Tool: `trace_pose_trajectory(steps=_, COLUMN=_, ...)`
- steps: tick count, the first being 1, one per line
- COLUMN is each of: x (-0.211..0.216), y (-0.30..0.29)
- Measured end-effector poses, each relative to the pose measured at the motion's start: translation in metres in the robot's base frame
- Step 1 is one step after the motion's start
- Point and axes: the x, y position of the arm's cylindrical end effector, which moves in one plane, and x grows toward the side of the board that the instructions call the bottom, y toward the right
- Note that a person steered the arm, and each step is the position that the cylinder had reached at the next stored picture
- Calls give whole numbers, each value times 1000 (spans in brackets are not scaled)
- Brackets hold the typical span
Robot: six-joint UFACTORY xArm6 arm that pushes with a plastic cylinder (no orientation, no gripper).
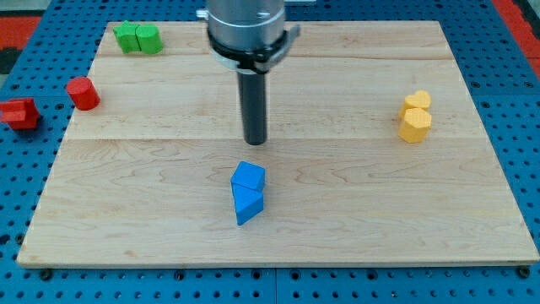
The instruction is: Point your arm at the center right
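Note:
My tip [256, 141] rests on the wooden board [354, 219] near its middle, a little above the two touching blue blocks: a blue cube-like block [249, 176] and a blue wedge [246, 203] below it. At the view's right, two touching yellow blocks stand together: a small rounded one [417, 100] above a larger hexagonal one [414, 125]. My tip is well to the left of them. Two green blocks [138, 38] sit together at the view's top left.
A red cylinder [83, 93] stands at the board's left edge. A red block [19, 112] lies off the board on the blue pegboard [25, 34] at the view's left. The arm's grey housing [247, 25] hangs over the board's top middle.

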Motion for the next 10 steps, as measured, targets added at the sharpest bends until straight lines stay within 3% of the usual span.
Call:
trace_pose_trajectory(steps=3, x=47, y=-16)
trace_pose_trajectory(steps=5, x=43, y=-13)
trace_pose_trajectory(steps=6, x=19, y=25)
trace_pose_trajectory(steps=10, x=22, y=70)
